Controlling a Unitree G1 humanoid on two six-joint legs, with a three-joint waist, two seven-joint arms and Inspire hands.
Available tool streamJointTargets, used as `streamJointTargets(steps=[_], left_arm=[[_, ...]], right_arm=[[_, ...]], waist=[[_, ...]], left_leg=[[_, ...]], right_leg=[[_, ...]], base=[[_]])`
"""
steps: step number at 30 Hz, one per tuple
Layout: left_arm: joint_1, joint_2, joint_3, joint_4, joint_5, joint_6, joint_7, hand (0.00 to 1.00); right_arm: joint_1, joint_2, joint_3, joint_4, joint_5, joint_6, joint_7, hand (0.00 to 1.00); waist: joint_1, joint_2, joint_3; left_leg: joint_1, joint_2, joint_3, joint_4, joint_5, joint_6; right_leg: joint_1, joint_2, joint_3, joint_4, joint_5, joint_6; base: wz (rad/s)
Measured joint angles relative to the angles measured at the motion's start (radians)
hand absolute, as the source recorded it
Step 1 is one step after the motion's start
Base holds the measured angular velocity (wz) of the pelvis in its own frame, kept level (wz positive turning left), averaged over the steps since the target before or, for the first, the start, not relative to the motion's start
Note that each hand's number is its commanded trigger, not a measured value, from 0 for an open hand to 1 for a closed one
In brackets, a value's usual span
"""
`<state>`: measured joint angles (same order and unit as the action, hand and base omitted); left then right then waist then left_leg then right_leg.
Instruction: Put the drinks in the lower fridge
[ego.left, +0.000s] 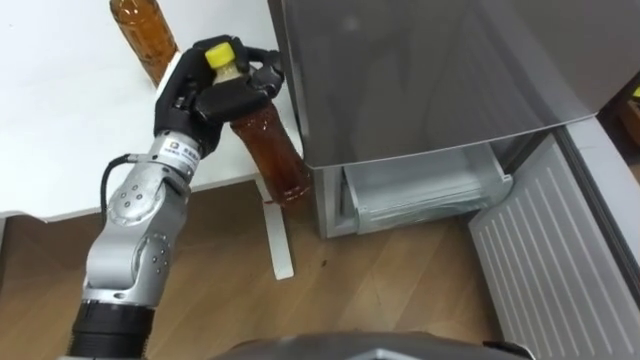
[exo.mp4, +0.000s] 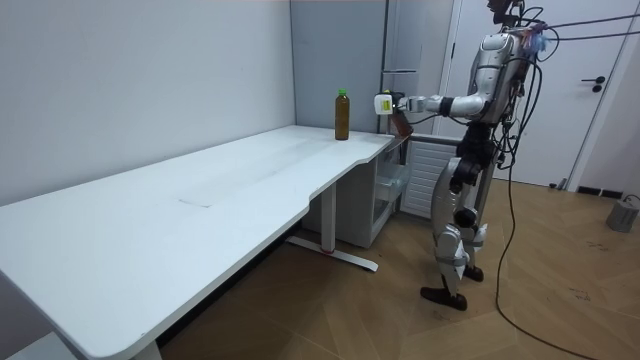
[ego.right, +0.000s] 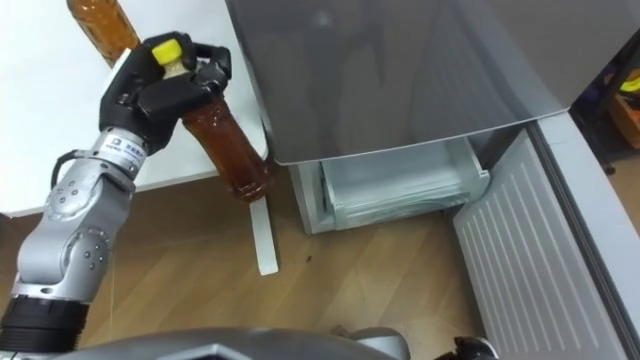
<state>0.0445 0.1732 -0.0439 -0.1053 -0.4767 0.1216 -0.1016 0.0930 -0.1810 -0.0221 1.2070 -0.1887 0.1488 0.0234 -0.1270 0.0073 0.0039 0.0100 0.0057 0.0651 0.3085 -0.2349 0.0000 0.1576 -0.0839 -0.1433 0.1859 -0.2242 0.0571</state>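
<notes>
Two drink bottles: a held bottle (ego.left: 272, 150) in the robot's left hand (ego.left: 207, 97), a second bottle (ego.left: 143, 36) just beyond it. One white table (ego.left: 60, 130). One fridge (ego.left: 430, 70).

robot: beside fridge (exo.mp4: 340, 50) | left robot hand (exo.mp4: 397, 104): gripping bottle (exo.mp4: 402, 122) | second bottle (exo.mp4: 342, 114): upright on table (exo.mp4: 200, 200)

Sparse office-like test room rather than a lived-in home, long white bench (exo.mp4: 150, 230) on metal legs, bare pale walls (exo.mp4: 130, 80), wood-look floor (exo.mp4: 380, 320), white door (exo.mp4: 590, 120), grey fridge (ego.left: 430, 70) in the corner.
</notes>
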Motion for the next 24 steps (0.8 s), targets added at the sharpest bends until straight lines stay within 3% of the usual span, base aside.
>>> streamJointTargets(steps=[5, 10, 16, 21, 24], left_arm=[[0.0, -0.005, -0.001, -0.013, -0.04, 0.0, 0.0, 1.0], [0.0, -0.003, -0.027, -0.069, -0.039, 0.0, -0.001, 1.0], [0.0, 0.002, -0.067, -0.114, -0.039, -0.008, -0.032, 1.0], [0.0, 0.004, -0.087, -0.114, -0.039, -0.009, -0.055, 1.0], [0.0, 0.006, -0.101, -0.114, -0.039, -0.015, -0.056, 1.0]], right_arm=[[-0.002, 0.0, 0.0, -0.001, 0.1, -0.007, -0.013, 0.0], [-0.012, -0.001, 0.008, -0.006, 0.13, -0.012, -0.011, 0.0], [-0.03, -0.006, 0.072, -0.037, 0.141, -0.048, -0.023, 0.0], [-0.041, 0.008, 0.091, -0.099, 0.188, -0.1, -0.014, 0.0], [-0.047, 0.018, 0.131, -0.16, 0.196, -0.105, 0.017, 0.0]], waist=[[0.002, 0.006, -0.004], [0.021, 0.004, -0.0022], [0.045, 0.001, 0.0054], [0.052, -0.001, 0.0066], [0.065, -0.002, 0.0055]], left_leg=[[0.0, 0.0, -0.001, 0.001, 0.0, 0.0], [0.001, 0.0, 0.0, -0.002, 0.0, 0.0], [0.0, 0.0, -0.002, -0.006, 0.0, 0.0], [-0.005, -0.001, -0.014, -0.005, 0.001, 0.0], [-0.006, -0.001, -0.015, -0.004, 0.004, -0.001]], right_leg=[[0.001, 0.0, 0.0, 0.001, 0.001, -0.001], [0.003, 0.0, 0.002, 0.002, 0.001, -0.002], [0.006, 0.0, 0.001, 0.003, 0.001, -0.002], [0.007, 0.0, -0.015, 0.001, 0.001, -0.002], [0.002, 0.0, -0.023, 0.0, 0.001, -0.002]], base=[[0.0], [0.0], [0.0], [0.06], [0.05]])
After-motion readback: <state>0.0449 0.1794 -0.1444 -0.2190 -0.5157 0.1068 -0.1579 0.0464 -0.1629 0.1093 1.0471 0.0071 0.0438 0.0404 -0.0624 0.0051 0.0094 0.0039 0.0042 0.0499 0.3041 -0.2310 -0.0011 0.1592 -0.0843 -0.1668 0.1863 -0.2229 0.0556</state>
